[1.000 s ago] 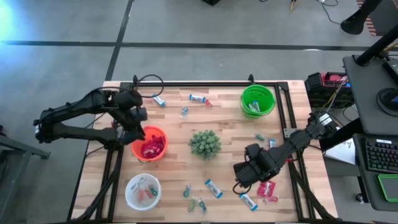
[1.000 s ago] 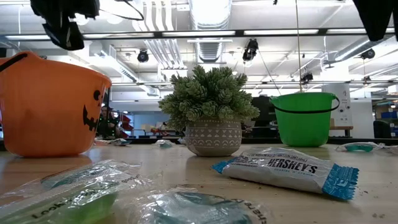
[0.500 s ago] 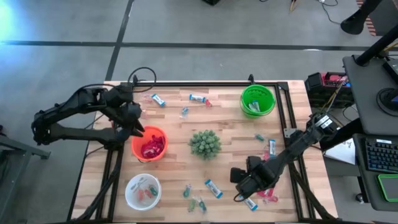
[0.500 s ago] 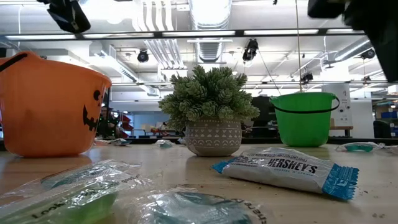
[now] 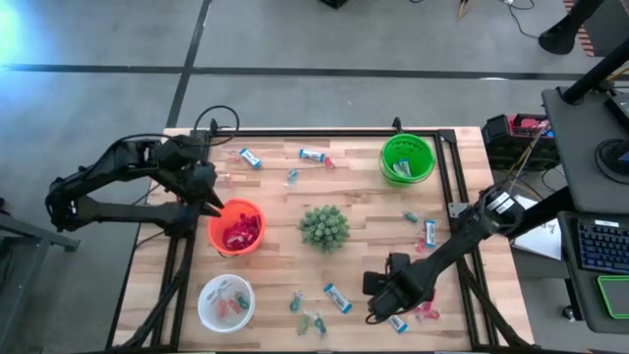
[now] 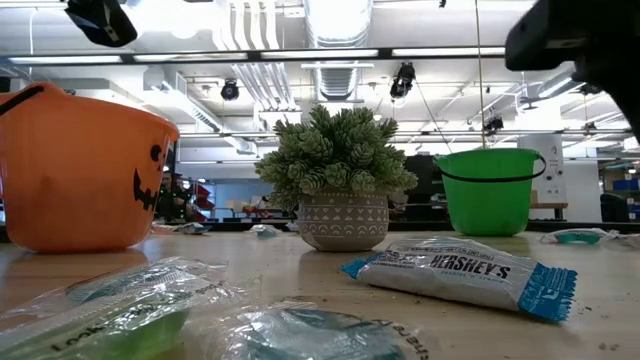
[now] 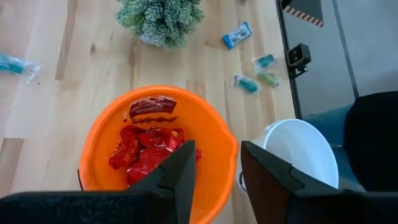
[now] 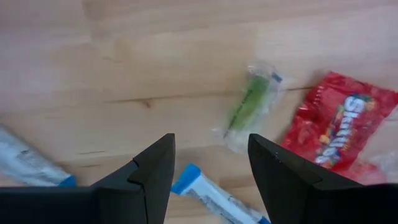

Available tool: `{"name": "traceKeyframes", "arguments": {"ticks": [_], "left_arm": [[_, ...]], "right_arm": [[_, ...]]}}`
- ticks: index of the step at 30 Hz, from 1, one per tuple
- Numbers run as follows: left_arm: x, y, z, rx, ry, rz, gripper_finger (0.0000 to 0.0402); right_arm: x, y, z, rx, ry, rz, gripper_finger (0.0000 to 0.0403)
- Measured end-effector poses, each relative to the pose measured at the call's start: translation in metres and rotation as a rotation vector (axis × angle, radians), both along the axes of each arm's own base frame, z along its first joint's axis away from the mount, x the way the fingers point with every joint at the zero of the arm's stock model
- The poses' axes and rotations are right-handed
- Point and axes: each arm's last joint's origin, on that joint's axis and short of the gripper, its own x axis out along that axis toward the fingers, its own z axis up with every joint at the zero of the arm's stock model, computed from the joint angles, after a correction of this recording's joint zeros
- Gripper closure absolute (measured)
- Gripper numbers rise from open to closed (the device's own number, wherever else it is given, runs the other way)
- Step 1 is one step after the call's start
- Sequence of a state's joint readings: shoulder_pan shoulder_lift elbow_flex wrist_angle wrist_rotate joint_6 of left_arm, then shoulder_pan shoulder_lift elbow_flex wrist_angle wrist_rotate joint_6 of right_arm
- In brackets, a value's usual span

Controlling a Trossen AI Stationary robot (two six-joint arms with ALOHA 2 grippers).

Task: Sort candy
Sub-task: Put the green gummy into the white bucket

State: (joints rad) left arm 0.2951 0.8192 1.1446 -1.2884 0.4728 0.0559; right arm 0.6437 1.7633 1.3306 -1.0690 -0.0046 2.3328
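Candy lies scattered on the wooden table [image 5: 275,256]. Red packets fill the orange bowl [image 5: 236,227], over whose left rim my left gripper [image 5: 211,203] hangs open and empty [image 7: 217,177]. Near the table's front right, my right gripper [image 5: 381,298] points down, open, above a blue-and-white bar [image 8: 208,194]. A green piece in clear wrap [image 8: 249,112] and a red packet [image 8: 339,124] lie just beyond it, and another bar [image 8: 28,163] to one side. All lie flat on the wood.
A spiky green plant in a pot [image 5: 323,227] stands mid-table. The green bowl [image 5: 407,159] is at the far right and the white bowl [image 5: 226,302] at the near left. More bars [image 5: 337,297] and teal pieces [image 5: 297,302] lie along the near and far edges.
My right gripper has come down toward the table's near edge, over the candy at the front right, rolling about its own axis and staying open. My left gripper has risen a little, still open.
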Motion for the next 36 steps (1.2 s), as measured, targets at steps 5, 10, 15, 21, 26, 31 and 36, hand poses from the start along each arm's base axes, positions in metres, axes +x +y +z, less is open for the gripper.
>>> {"name": "traceKeyframes", "arguments": {"ticks": [5,10,15,21,26,31,36], "left_arm": [[0.0,0.0,0.0,-0.017,0.008,0.02,0.029],[0.0,0.0,0.0,-0.026,0.011,0.03,0.029],[0.0,0.0,0.0,-0.026,0.011,0.031,0.029],[0.0,0.0,0.0,-0.027,0.011,0.031,0.029],[0.0,0.0,0.0,-0.038,0.017,0.045,0.029],[0.0,0.0,0.0,-0.047,0.021,0.054,0.029],[0.0,0.0,0.0,-0.057,0.025,0.066,0.029]], "right_arm": [[0.007,0.007,-0.007,0.009,0.056,-0.019,0.0209],[0.002,0.016,-0.008,0.02,0.138,-0.024,0.0209],[-0.002,0.018,-0.004,-0.015,0.169,-0.022,0.0209],[-0.003,0.016,-0.008,-0.047,0.166,-0.019,0.0209],[-0.002,0.017,-0.015,-0.055,0.151,-0.017,0.0209],[0.0,0.018,-0.026,-0.071,0.159,-0.015,0.0209],[0.001,0.02,-0.036,-0.086,0.18,-0.016,0.0209]]}}
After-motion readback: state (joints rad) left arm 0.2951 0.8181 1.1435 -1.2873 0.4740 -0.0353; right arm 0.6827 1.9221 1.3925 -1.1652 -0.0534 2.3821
